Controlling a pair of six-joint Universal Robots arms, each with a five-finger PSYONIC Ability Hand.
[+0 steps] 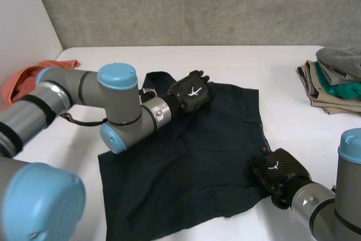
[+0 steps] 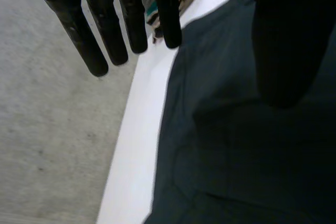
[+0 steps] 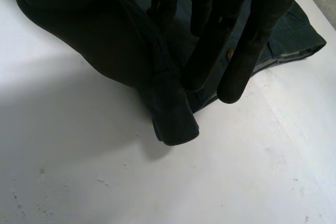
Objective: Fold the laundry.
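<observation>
I saw the dark garment (image 1: 186,173) spread mostly flat across the middle of the white counter (image 1: 271,66). My left hand (image 1: 192,91) sat over its far edge, just above centre frame, released: its fingers (image 2: 110,30) were straight and held nothing. My right hand (image 1: 277,172), at lower right, was at the garment's right edge near a button (image 1: 263,148), grasping a bunched fold of that edge between thumb and fingers. A pile of folded clothes (image 1: 335,80) lay at upper right and an orange cloth (image 1: 20,83) at upper left.
</observation>
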